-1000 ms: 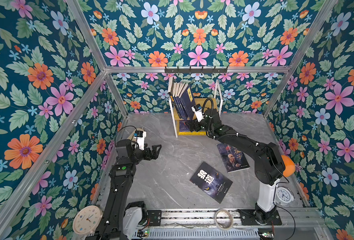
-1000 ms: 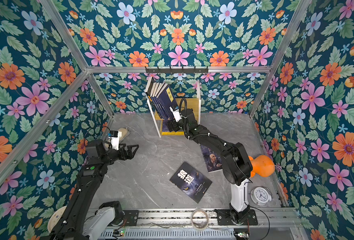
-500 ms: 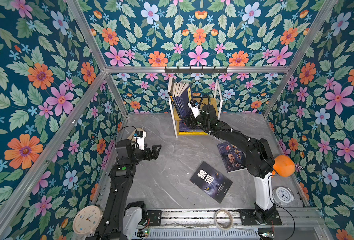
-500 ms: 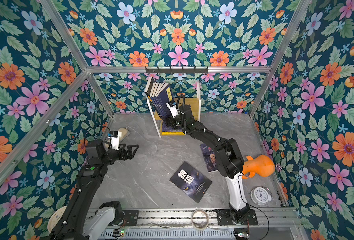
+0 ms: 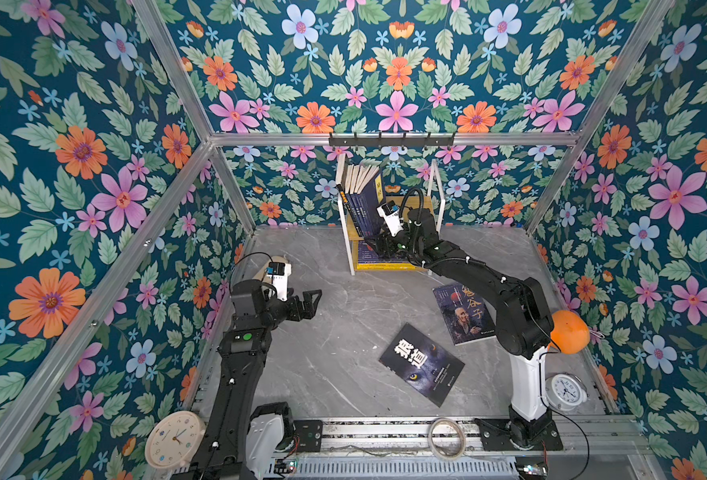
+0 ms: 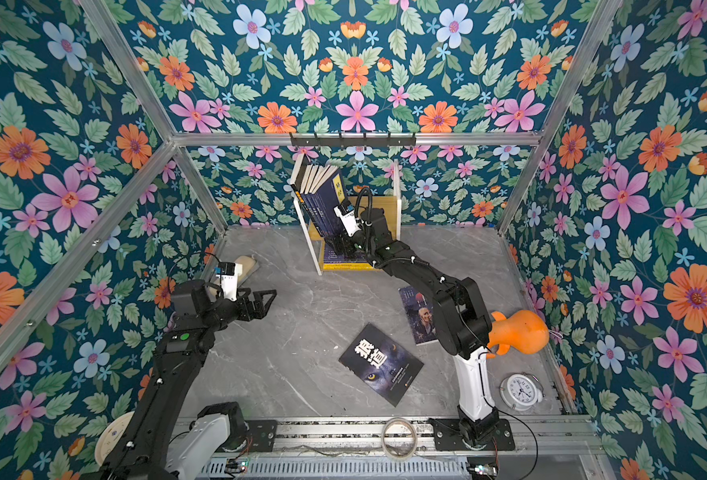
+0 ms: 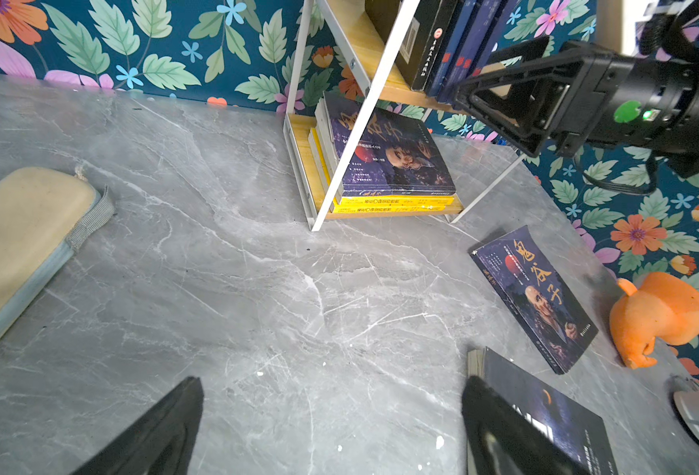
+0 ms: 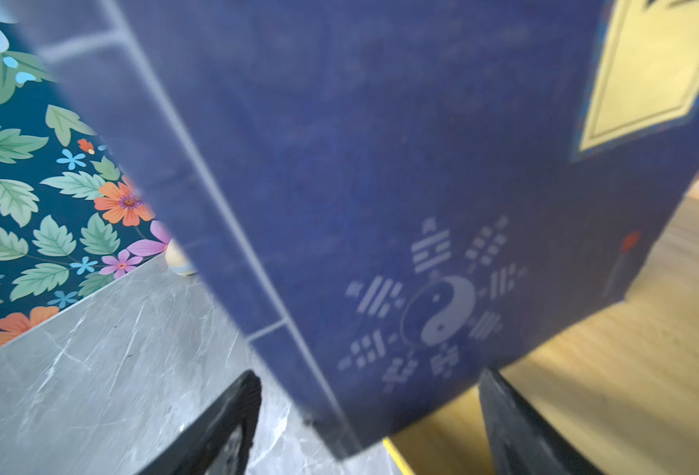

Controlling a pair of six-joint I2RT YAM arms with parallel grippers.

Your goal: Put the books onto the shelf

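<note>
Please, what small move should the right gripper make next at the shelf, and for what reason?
Probably draw the right gripper back out of the shelf. Its jaws look open around the navy book, which leans unheld on the upper board, while the portrait-cover book and the wolf-eye book lie on the table.

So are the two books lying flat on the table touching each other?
Apart. In both top views bare grey table shows between the wolf-eye book and the portrait book.
</note>
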